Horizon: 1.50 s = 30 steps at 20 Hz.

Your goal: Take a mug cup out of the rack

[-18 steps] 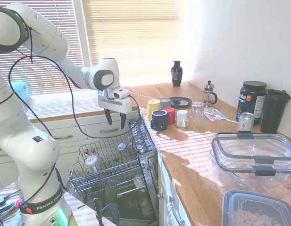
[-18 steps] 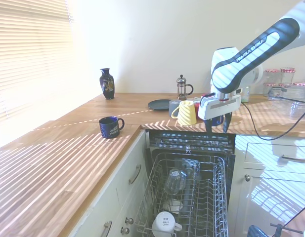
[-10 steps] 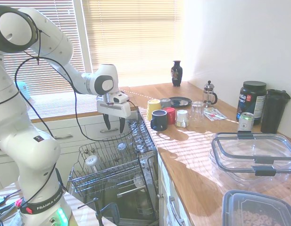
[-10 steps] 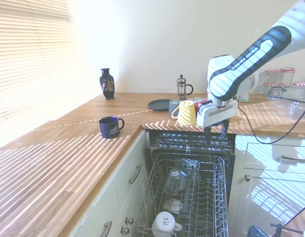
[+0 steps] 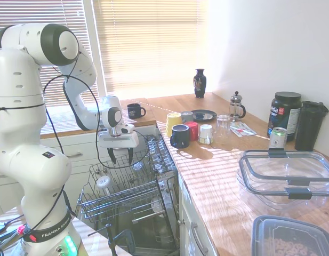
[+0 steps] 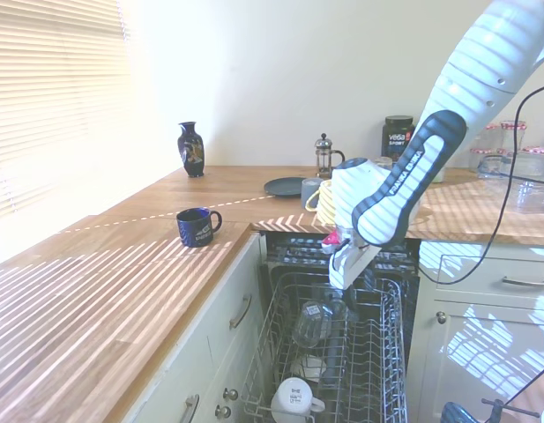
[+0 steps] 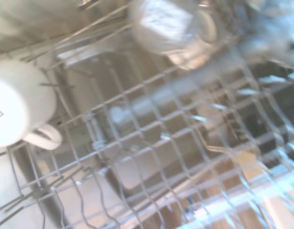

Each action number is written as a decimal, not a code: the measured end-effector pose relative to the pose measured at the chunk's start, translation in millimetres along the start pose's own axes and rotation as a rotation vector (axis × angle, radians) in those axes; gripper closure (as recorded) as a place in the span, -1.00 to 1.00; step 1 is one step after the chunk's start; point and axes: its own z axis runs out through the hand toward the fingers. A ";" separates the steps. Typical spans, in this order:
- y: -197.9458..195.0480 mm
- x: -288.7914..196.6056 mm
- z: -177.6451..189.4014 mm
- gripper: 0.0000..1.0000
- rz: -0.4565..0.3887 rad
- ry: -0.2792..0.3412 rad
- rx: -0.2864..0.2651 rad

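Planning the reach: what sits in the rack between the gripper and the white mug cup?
In the second exterior view, an upturned clear glass and wire prongs lie between the gripper and the mug cup in the rack.

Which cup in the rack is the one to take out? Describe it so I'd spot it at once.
Look in the pulled-out wire rack below the wooden counter. At its front end, farthest from the counter, sits the mug. It is white with dark printed text and a handle; its neighbours in the rack are clear glasses.
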 end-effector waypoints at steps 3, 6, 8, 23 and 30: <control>-25.6 -13.9 21.4 -1.00 -0.085 0.022 -0.002; -47.5 -26.8 44.8 -1.00 -0.121 0.050 -0.034; -68.6 -38.5 66.4 -1.00 -0.124 0.068 -0.057; -128.1 -56.7 166.8 -1.00 -0.473 0.005 -0.061; -152.2 -49.1 185.8 -1.00 -0.565 -0.059 -0.024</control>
